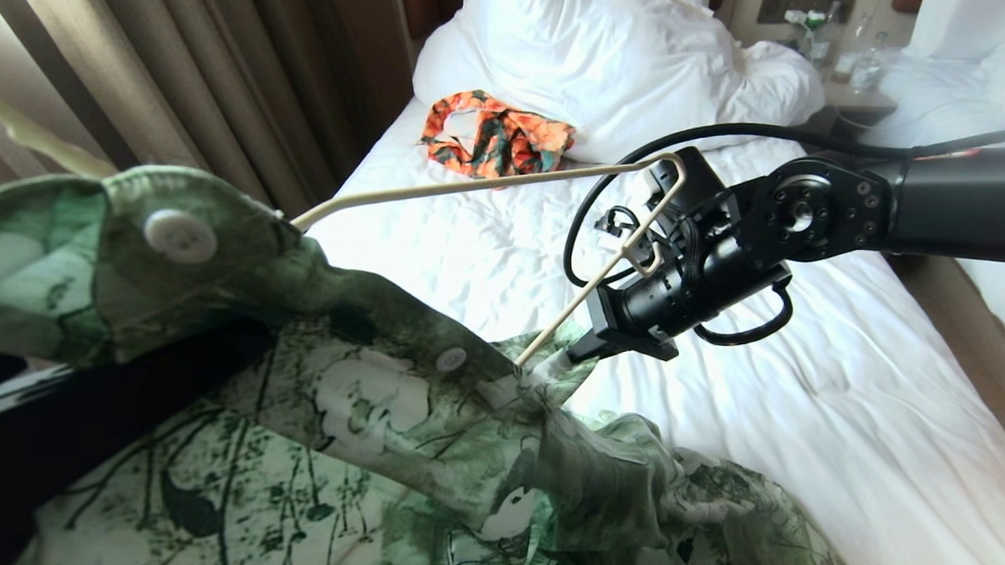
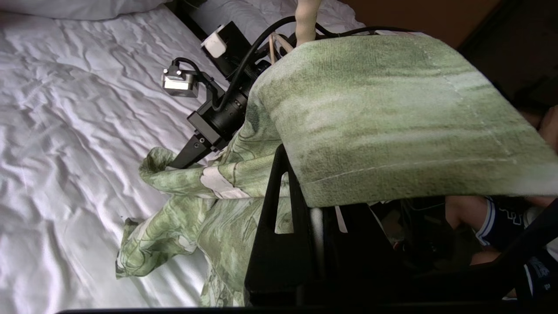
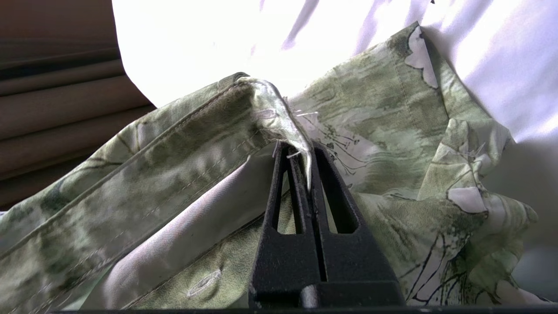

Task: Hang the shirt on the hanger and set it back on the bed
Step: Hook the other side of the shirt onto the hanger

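The shirt (image 1: 325,456) runs off the head view's left and bottom edges and hides part of the hanger (image 1: 482,183) under its cloth. In the left wrist view, shirt fabric drapes over the left gripper (image 2: 283,174), hiding one of its fingertips. A person's arm (image 2: 488,218) shows partly, cut off.

Honestly can't read any text, brand or number anywhere here. The shirt (image 1: 374,421) only has its leaf-and-flower print, and the person's dark clothing (image 2: 505,220) shows white marks too blurry to read.
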Controlling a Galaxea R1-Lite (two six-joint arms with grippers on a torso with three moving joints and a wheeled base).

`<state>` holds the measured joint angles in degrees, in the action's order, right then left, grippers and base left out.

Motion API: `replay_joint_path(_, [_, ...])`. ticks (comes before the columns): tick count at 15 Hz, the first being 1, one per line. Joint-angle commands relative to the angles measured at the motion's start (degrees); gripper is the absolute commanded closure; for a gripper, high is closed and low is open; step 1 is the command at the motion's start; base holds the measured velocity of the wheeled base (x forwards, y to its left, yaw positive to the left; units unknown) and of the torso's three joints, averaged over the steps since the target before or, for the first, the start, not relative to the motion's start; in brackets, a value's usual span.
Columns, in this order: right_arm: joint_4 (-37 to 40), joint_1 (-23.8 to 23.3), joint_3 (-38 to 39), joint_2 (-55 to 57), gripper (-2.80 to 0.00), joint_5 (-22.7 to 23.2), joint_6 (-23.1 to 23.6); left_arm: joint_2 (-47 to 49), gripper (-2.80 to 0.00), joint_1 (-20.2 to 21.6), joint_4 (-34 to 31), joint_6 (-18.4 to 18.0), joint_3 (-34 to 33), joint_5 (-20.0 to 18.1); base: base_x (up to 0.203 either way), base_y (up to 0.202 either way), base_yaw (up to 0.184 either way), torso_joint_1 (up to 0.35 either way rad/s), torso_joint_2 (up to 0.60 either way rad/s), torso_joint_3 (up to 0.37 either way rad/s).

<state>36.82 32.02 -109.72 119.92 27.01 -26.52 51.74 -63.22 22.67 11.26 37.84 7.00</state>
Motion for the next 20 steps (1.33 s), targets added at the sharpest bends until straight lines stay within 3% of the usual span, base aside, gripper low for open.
replay_joint_path(1, [0.0, 0.1, -1.6, 2.3, 0.00, 0.1, -0.7, -1.0, 0.00, -1.2, 0.2, 0.1, 0.1, 0.0, 0.000, 0.000, 0.000, 0.000, 0.00, 0.000])
replay_joint_path(6, [-1.0, 0.4, -2.7, 3.8, 0.00, 0.0, -1.0, -1.8, 0.00, -2.4, 0.2, 0.0, 0.4, -0.1, 0.000, 0.000, 0.000, 0.000, 0.00, 0.000])
replay_joint_path(10, [-2.5, 0.5, -2.7, 3.7, 0.00, 0.1, -3.4, -0.3, 0.00, -7.0, 0.1, 0.1, -1.0, -0.1, 0.000, 0.000, 0.000, 0.000, 0.00, 0.000])
replay_joint_path(20, [-2.3, 1.0, -2.5, 2.6, 0.00, 0.3, -3.6, 3.6, 0.00, -8.9, 0.8, 0.4, -2.1, -0.1, 0.000, 0.000, 0.000, 0.000, 0.00, 0.000])
